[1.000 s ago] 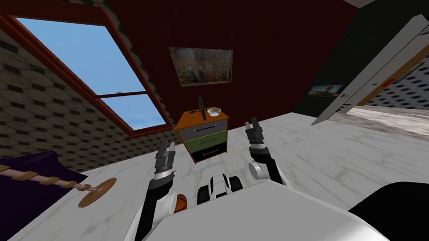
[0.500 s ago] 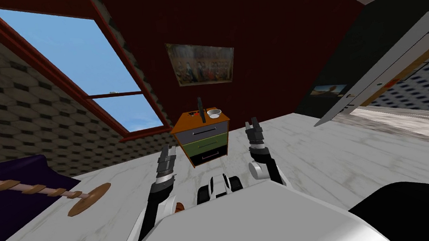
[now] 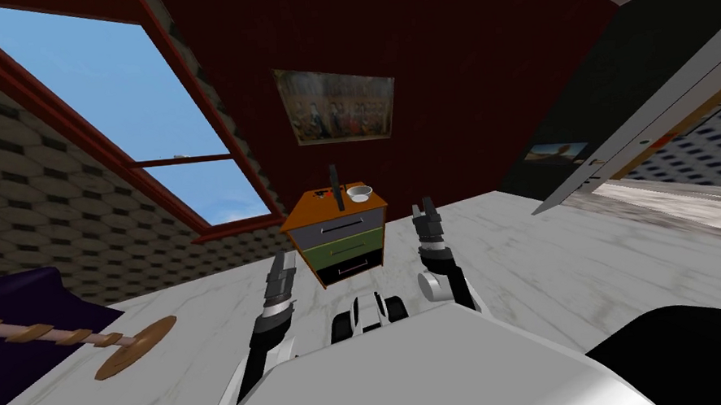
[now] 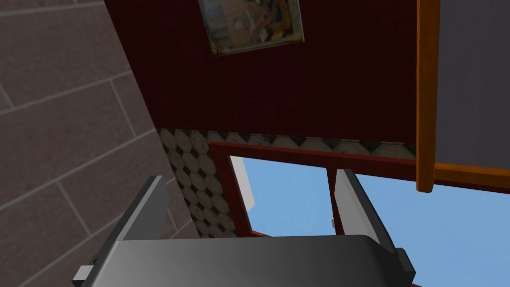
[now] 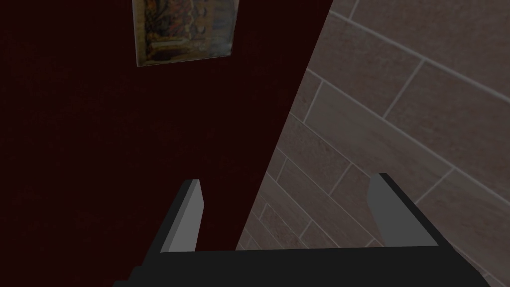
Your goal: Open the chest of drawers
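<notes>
The left gripper is raised with its blades spread and empty, near the left edge of the chest of drawers. The right gripper is likewise spread and empty, up at the chest's right. Both seem held ready so either can take a handle. The chest stands farther off between them, against the dark red wall, with its grey, green and dark drawers apparently shut. A white bowl sits on its orange top, so a gentle pull looks wise.
</notes>
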